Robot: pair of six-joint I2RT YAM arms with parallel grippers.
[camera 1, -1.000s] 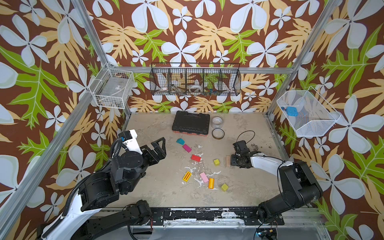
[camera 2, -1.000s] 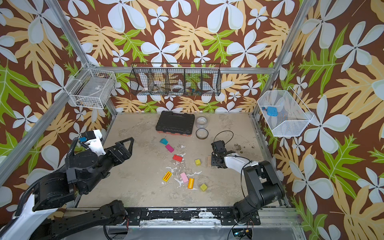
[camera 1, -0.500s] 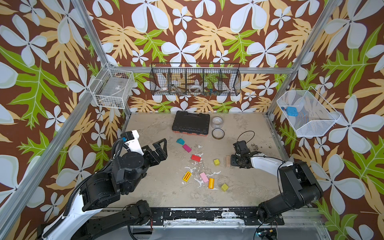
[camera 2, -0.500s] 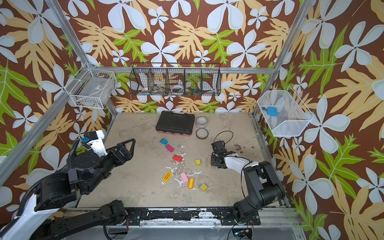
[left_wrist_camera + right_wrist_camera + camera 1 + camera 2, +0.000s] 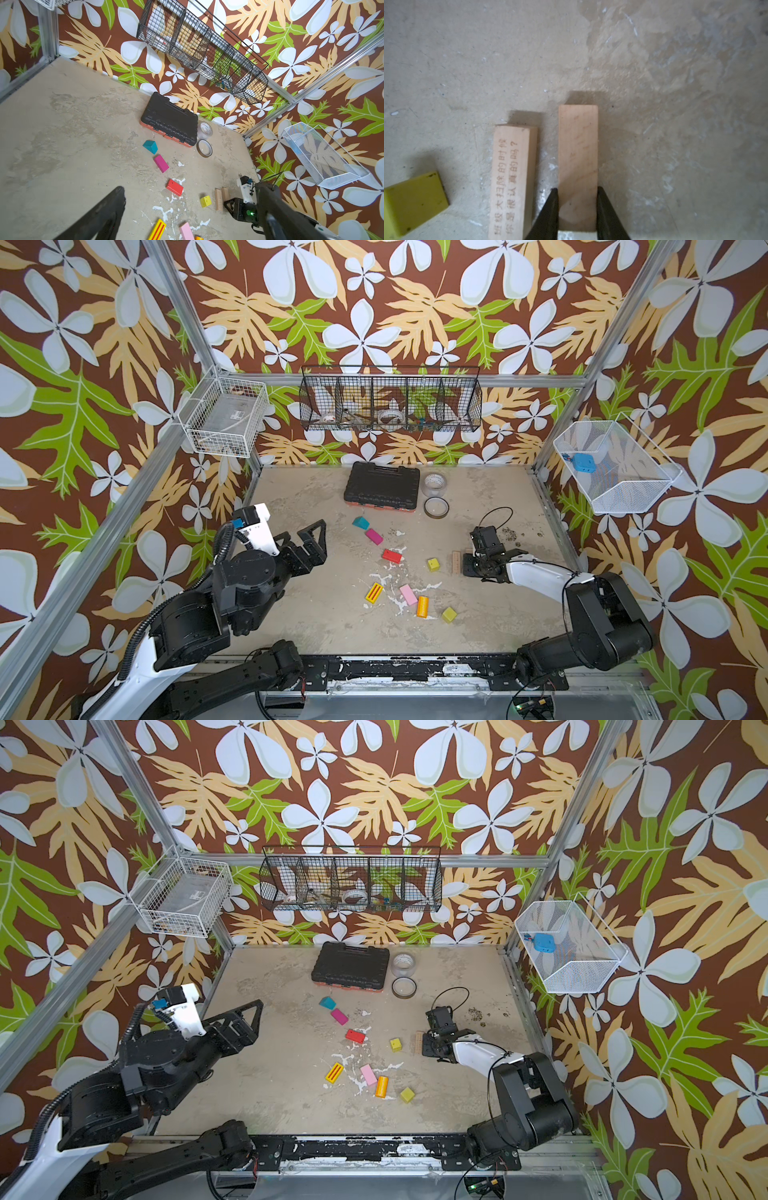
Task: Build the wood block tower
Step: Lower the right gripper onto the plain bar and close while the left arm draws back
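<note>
Wood first: my right gripper (image 5: 577, 189) has its two black fingers (image 5: 550, 207) pinching a plain wood bar (image 5: 578, 149) across its narrow sides, well in front of the black tool case (image 5: 381, 485) and off to its right. A second bar (image 5: 512, 176), printed with characters, lies alongside it with a narrow gap between them, and a yellow-green cube (image 5: 413, 199) sits just beyond that one. I cannot tell whether the pinched bar is clear of the floor. The other blocks lie singly in front of the case: the teal wedge (image 5: 360, 523) closest to it, then the magenta block (image 5: 374, 536) and the red block (image 5: 391, 556). Farther out are the striped yellow brick (image 5: 374, 592), pink brick (image 5: 408, 594), orange cylinder (image 5: 422, 606) and another cube (image 5: 449, 614). My left gripper (image 5: 305, 531) hangs in the air in front of the case and to its left, fingers spread wide and empty.
</note>
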